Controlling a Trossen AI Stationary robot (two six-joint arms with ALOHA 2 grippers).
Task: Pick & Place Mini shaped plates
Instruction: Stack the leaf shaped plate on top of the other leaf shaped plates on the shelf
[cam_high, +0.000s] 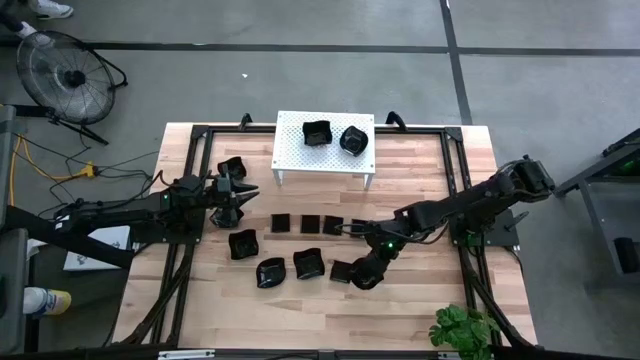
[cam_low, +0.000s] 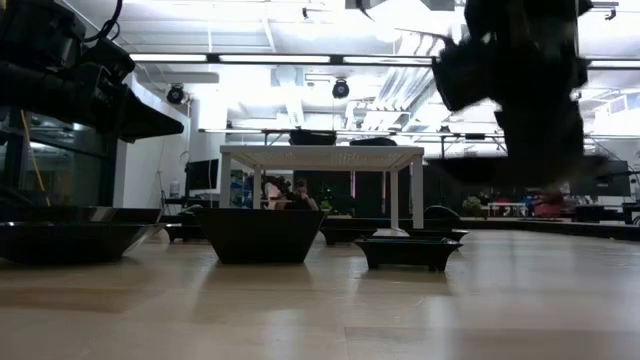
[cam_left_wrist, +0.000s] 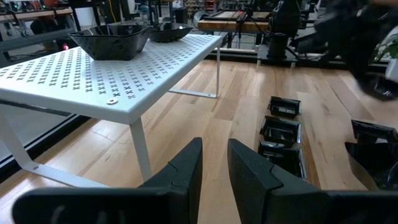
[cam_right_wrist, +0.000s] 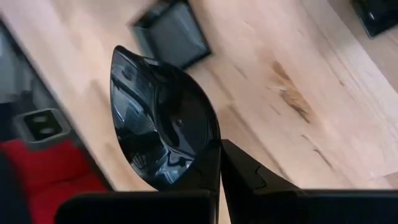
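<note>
Partly blurred in low view: right gripper (cam_right_wrist: 219, 163) clamped on wavy-rimmed plate (cam_right_wrist: 163, 118), lower centre; left gripper (cam_left_wrist: 214, 163) slightly apart, empty; two plates (cam_high: 317, 132) atop white stand (cam_high: 290, 150)

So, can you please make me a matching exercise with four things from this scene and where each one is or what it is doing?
Things:
1. right gripper
2. left gripper
3. white stand
4. green plant

States or places:
a. carries two black dishes on top
b. shut on a glossy black dish
c. at the table's front right corner
d. holds nothing, points toward the stand

Pairs: 1-b, 2-d, 3-a, 4-c
</note>
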